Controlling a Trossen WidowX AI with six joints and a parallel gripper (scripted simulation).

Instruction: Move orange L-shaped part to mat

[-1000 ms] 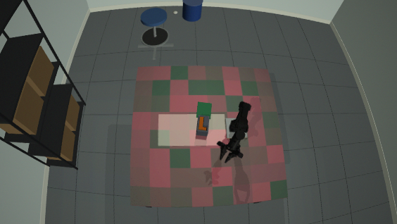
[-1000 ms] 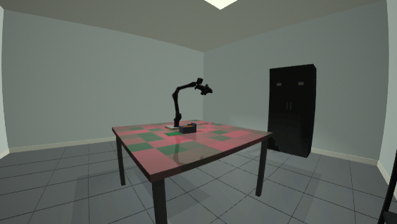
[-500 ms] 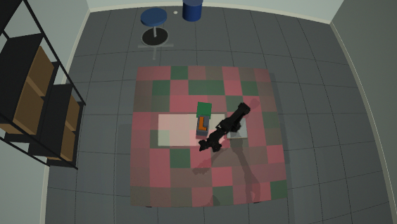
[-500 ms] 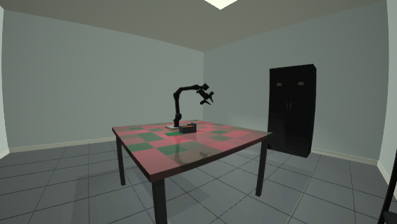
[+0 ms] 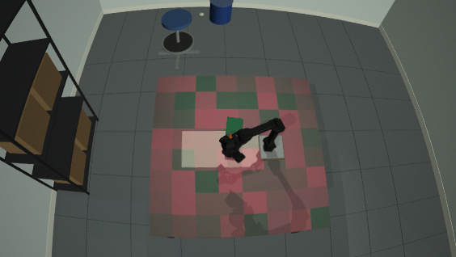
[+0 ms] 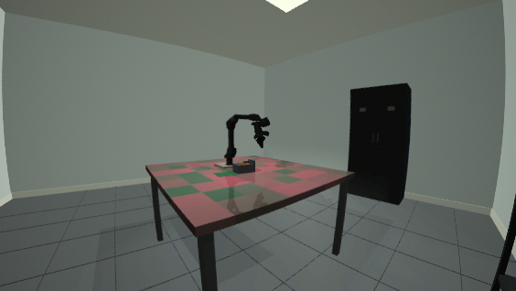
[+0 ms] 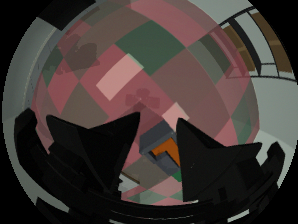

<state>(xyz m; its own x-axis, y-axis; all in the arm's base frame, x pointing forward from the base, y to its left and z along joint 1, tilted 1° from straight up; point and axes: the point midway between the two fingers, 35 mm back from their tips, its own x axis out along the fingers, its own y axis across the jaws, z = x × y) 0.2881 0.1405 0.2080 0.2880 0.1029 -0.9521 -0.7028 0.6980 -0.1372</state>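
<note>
The matte black jaws hang partly parted, gripping nothing, high above the glossy red-and-green chequered bench (image 6: 256, 192). Below, the orange L-shaped part (image 7: 168, 149) lies in the boxy grey tray (image 7: 150, 141), beside the flat green mat (image 5: 234, 123).
</note>
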